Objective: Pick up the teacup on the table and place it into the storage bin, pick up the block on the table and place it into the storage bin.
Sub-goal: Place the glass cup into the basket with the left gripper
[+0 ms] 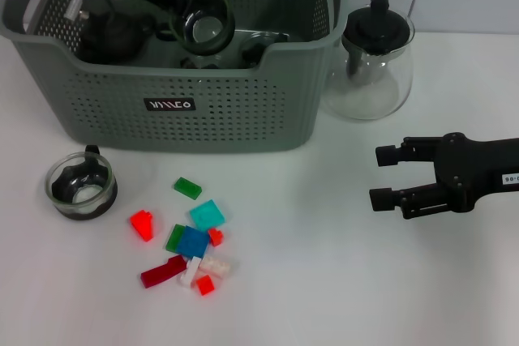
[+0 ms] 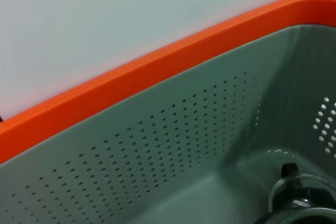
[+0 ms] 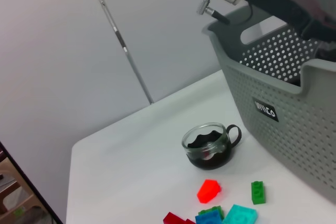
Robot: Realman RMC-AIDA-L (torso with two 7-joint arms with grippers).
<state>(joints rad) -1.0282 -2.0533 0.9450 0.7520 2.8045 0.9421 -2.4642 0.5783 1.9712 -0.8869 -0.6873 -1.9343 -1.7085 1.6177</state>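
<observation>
Head view. Storage bin (image 1: pixel 227 111): grey-green, perforated, occupying the 11-to-12 o'clock part of the table (image 1: pixel 340 281). Left gripper (image 1: pixel 203 26): reached down inside the bin, carrying a glass teacup (image 1: pixel 204 22) well above the floor; the fingers themselves are hidden behind the cup, so I cannot tell their spread, though the cup hangs off the arm's end. Other dark glassware sits on the bin floor close by. Second teacup (image 1: pixel 80 186): glass, dark base, upright on the table at 9 o'clock, just in front of the bin wall. Blocks (image 1: pixel 193 242): a loose cluster of red, green, teal, blue and white pieces at 7 o'clock. Glass teapot (image 1: pixel 375 62): black lid, at 1 o'clock beside the bin. Right gripper (image 1: pixel 385 177): at 3 o'clock, low over the table, fingers spread apart and holding nothing (idle, by the look).

Left wrist view. Bin's inner wall and orange rim (image 2: pixel 157 72); a glass vessel with a dark rim on the floor in the corner.

Right wrist view. The table teacup, handle toward the bin, with blocks in front.

Step in hand, as I judge it: setting the cup down. Lower it upright into a bare patch of floor, clear of its glass neighbours, release only once it rests, then lift straight up past the rim.
</observation>
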